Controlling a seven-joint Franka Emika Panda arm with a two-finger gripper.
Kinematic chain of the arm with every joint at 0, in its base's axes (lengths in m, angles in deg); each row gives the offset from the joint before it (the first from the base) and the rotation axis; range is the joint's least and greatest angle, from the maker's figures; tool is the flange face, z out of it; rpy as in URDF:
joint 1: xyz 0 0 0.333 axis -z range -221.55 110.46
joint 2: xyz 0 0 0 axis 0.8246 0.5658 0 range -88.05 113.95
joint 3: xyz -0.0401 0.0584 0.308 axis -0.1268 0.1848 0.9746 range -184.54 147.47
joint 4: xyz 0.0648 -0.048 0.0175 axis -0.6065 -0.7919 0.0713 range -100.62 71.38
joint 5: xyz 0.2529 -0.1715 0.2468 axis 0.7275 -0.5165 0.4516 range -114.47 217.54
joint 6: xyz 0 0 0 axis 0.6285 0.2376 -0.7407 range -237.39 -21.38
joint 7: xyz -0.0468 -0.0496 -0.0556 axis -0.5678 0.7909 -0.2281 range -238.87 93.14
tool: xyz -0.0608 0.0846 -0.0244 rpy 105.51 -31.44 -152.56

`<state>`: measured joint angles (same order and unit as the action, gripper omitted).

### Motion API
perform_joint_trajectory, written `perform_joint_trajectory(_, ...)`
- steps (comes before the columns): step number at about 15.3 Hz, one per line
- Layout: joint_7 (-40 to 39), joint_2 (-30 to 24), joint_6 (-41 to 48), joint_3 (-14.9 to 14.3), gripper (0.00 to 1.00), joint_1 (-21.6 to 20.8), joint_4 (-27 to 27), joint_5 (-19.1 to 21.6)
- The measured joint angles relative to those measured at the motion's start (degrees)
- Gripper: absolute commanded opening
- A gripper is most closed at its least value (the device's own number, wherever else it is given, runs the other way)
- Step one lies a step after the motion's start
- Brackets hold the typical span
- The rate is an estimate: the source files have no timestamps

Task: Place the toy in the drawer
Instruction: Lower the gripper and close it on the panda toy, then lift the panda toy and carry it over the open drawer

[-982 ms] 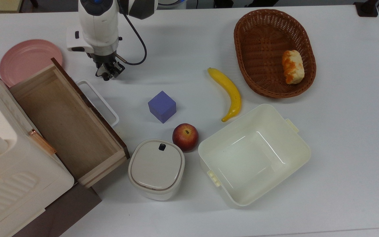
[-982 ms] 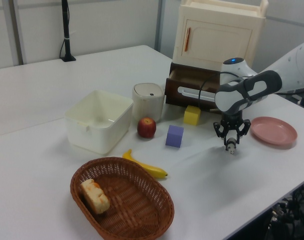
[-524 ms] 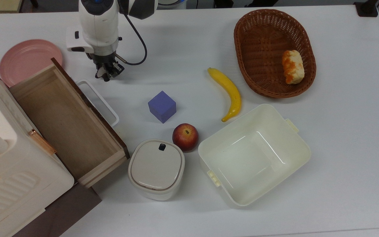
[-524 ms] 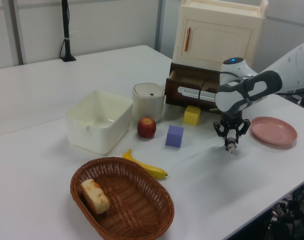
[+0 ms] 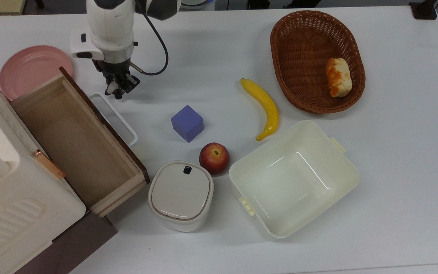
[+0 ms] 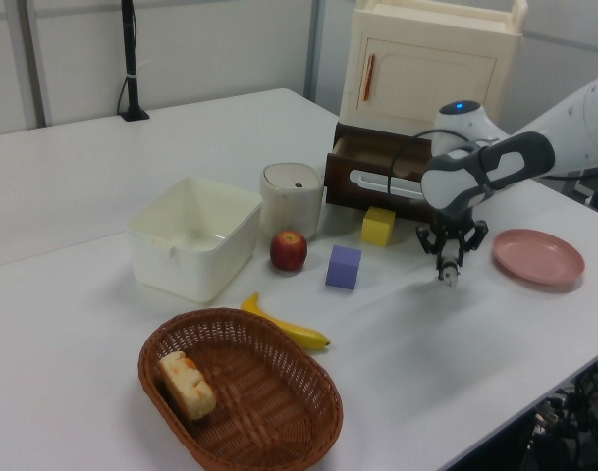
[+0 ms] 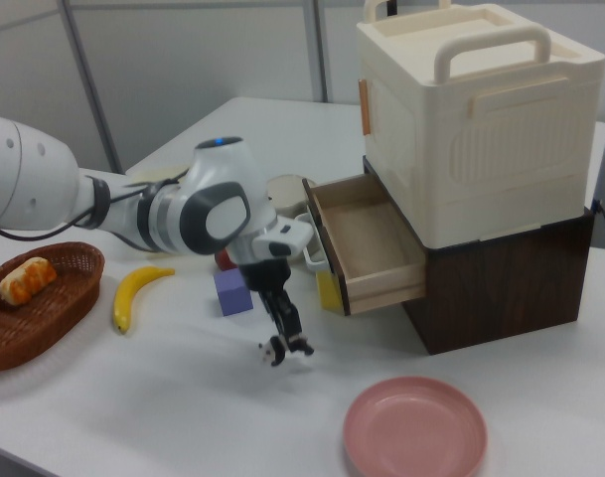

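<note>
The toy [image 5: 111, 90] is a tiny black-and-white figurine pinched at the tip of my gripper [image 5: 115, 90], which is shut on it. It hangs a little above the white table, as the toy [image 7: 275, 351] in the right view shows. The drawer [image 5: 74, 140] stands pulled out of the cream cabinet, its light-brown inside bare. Its white loop handle [image 5: 114, 118] lies just to the top view's lower left of the gripper. In the left view the gripper [image 6: 446, 275] hangs in front of the drawer [image 6: 377, 182].
A pink plate [image 5: 32, 68] lies beside the drawer. A purple cube [image 5: 187, 123], apple [image 5: 214, 158], banana [image 5: 264, 107], lidded white container [image 5: 181, 195] and cream tub [image 5: 293, 179] fill the middle. A wicker basket [image 5: 285, 49] holds bread [image 5: 338, 77]. A yellow cube [image 6: 378, 226] sits by the drawer front.
The gripper, now shut on the toy, has moved toward the top view's left, closer to the drawer's handle, and risen slightly. Nothing else moved.
</note>
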<state>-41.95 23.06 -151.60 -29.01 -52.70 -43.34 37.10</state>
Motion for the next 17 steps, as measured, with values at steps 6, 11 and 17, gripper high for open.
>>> perform_joint_trajectory(6,0.03,-0.24,-0.01,4.02,0.16,-0.28,6.5,4.59)
perform_joint_trajectory(11,0.09,-0.26,-0.01,5.57,0.16,-0.29,8.73,7.41)
perform_joint_trajectory(17,0.09,-0.67,-0.01,5.63,0.16,-0.17,15.72,11.32)
